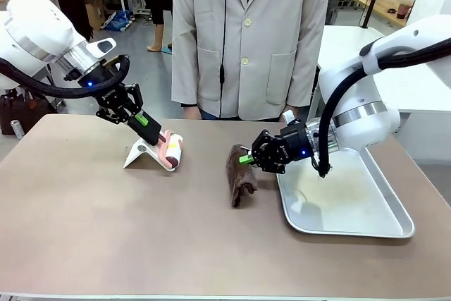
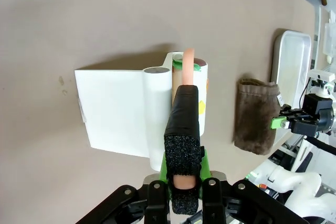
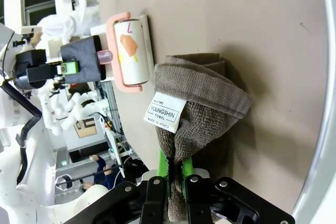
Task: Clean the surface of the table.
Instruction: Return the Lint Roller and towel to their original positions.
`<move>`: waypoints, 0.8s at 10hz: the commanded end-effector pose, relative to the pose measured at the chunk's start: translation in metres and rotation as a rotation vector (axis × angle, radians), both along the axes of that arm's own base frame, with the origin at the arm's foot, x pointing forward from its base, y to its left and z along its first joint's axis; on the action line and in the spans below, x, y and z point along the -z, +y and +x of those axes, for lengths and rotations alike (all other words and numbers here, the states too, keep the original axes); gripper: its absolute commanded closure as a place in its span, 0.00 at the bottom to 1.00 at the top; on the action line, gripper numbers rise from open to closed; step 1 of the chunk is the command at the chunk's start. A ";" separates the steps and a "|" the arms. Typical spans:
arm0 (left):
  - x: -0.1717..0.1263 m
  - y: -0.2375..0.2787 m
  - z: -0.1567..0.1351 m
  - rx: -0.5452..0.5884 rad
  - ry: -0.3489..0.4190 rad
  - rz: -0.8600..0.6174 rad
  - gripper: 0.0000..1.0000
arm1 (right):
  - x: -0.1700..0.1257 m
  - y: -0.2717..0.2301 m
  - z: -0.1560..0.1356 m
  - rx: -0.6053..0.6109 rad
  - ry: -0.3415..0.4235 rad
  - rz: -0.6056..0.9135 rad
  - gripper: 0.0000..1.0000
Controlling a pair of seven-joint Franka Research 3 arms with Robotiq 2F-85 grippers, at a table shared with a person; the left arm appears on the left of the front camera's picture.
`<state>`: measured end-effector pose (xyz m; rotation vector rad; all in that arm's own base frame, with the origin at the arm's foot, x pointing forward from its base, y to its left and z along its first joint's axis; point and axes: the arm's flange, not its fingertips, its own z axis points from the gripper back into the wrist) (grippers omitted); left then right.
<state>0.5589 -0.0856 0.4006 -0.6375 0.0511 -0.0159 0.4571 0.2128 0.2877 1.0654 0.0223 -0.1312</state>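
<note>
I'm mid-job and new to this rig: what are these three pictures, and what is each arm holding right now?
Two white robot arms work at a brown table, with a person standing across it. The front picture looks over the table; the other two come from cameras on each wrist. The left gripper is shut on a lint roller, which rests on a white stand. The right gripper is shut on a brown towel, lifting one end while the rest lies on the table. A silver tray sits on the right.

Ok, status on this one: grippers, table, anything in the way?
Left gripper shut on lint roller. Right gripper shut on brown towel. Table bare ahead. Metal tray at right.
</note>
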 end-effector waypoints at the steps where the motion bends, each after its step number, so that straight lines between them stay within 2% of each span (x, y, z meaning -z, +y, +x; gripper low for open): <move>1: 0.022 0.012 0.001 0.013 0.002 0.009 0.78 | -0.005 0.006 0.006 0.001 0.014 -0.033 0.89; 6: 0.030 0.018 -0.001 0.006 0.005 -0.025 0.78 | -0.005 0.009 0.005 0.003 0.018 -0.049 0.89; 7: 0.031 0.018 -0.001 0.006 0.007 -0.027 0.72 | -0.005 0.010 0.005 0.004 0.019 -0.057 0.89; 8: 0.030 0.018 -0.001 0.002 0.008 -0.038 0.20 | -0.006 0.010 0.005 0.014 0.025 -0.062 0.48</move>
